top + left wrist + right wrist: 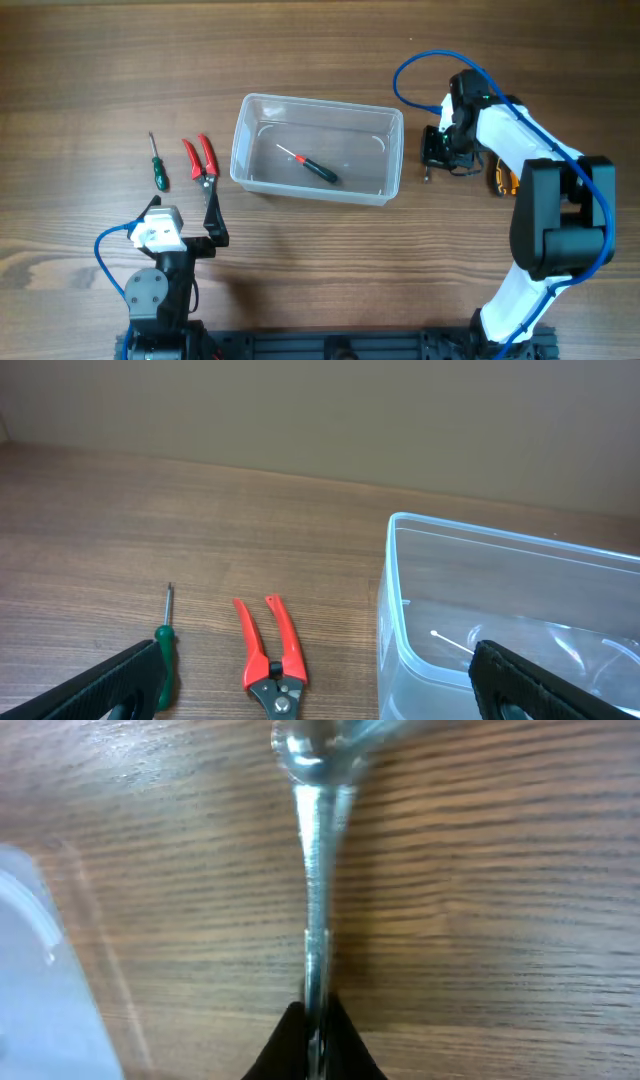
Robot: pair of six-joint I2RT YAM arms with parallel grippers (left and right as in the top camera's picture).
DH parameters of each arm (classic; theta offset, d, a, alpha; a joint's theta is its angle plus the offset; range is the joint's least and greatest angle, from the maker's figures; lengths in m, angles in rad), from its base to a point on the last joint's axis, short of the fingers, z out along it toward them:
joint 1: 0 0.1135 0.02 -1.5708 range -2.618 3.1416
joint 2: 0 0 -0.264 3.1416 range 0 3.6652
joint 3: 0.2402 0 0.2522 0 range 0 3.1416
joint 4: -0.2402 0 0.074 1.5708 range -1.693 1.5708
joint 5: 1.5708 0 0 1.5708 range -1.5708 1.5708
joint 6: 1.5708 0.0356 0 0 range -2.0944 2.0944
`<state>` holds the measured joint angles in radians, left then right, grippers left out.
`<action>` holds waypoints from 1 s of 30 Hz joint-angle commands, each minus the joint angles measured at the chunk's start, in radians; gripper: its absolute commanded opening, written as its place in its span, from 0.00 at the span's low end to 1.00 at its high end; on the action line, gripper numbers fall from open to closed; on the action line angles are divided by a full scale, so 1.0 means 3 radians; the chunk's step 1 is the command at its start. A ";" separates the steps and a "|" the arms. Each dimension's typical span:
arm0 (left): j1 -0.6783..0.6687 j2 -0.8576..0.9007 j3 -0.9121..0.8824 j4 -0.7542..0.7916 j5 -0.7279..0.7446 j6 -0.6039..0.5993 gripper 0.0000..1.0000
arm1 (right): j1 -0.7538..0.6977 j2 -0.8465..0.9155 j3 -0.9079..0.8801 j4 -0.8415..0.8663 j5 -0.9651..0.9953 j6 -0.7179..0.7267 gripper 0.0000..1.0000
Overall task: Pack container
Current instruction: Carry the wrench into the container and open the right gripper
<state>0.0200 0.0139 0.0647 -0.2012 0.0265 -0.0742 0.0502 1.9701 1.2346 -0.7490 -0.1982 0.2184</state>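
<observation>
On the wooden desk [100, 80], a green screwdriver [157, 166] lay furthest left, with red pliers [201, 160] just beside it. Below them the left tool [315, 660] hovered with its fingers spread wide, holding nothing. The container [243, 172] stood upright near the middle of the desk, with a black-handled screwdriver [312, 166] lying inside on its floor. Just right of the container, the right tool [315, 1040] was pinched closed on a thin metal shaft [318, 920] that ended in a clear bulb. A yellow-and-black object [500, 181] lay partly hidden behind that arm.
</observation>
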 commanded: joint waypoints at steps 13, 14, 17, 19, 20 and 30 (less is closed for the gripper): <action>0.0022 -0.0024 -0.0014 0.0003 -0.0006 -0.0055 1.00 | 0.0015 -0.0443 0.0497 -0.0313 0.0326 -0.0360 0.04; 0.0022 -0.0024 -0.0014 0.0003 -0.0006 -0.0055 1.00 | 0.0015 -0.0551 0.0556 -0.0319 0.0323 -0.0474 0.04; 0.0022 -0.0024 -0.0014 0.0003 -0.0006 -0.0055 1.00 | 0.0017 -0.0918 0.0706 -0.0309 0.0187 -0.0985 0.04; 0.0022 -0.0024 -0.0014 0.0003 -0.0006 -0.0055 1.00 | 0.0028 -0.1132 0.0788 -0.0328 -0.0150 -0.1441 0.04; 0.0022 -0.0024 -0.0014 0.0003 -0.0006 -0.0055 1.00 | 0.0046 -0.1205 0.0816 -0.0351 -0.0224 -0.1469 0.04; 0.0022 -0.0024 -0.0014 0.0003 -0.0006 -0.0055 1.00 | 0.1218 -0.1373 0.0828 -0.0393 -0.0440 -0.2733 0.04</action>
<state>0.0200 0.0139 0.0647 -0.2012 0.0265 -0.0742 0.3485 1.5776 1.4612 -0.8936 -0.3073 -0.4587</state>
